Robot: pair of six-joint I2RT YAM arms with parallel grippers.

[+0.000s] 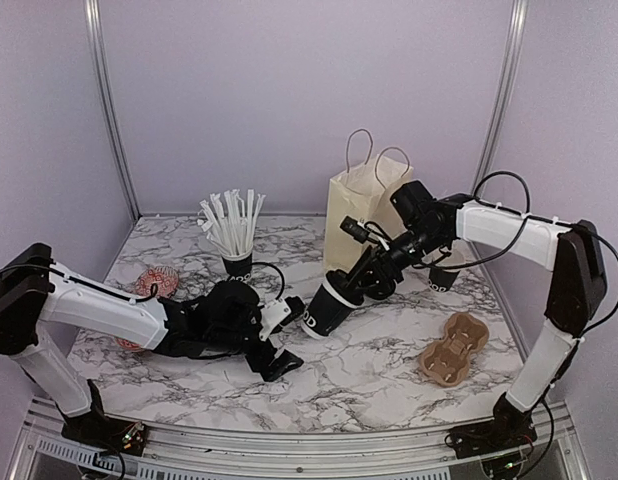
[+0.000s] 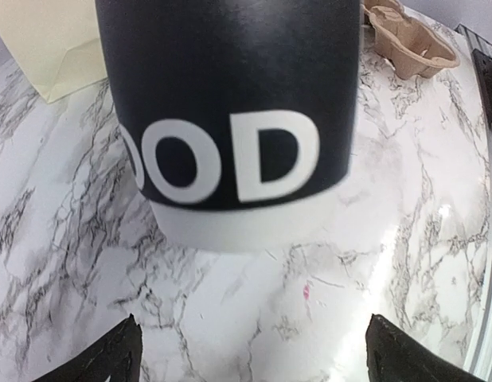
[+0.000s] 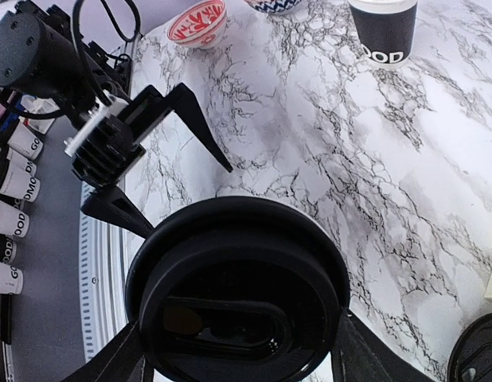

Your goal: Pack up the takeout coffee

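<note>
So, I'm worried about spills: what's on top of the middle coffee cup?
A black round lid sits on the takeout coffee, closing its mouth. Whether there is drink inside cannot be seen; the lid covers it.

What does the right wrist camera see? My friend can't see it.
A black-lidded takeout coffee fills the bottom of the view, gripped at its sides by the right hand. Beyond it the left hand stands open over a marble table, with a red-patterned bowl and another black cup farther off.

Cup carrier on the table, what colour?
The cup carrier is tan-brown, clearest in the top external view.
</note>
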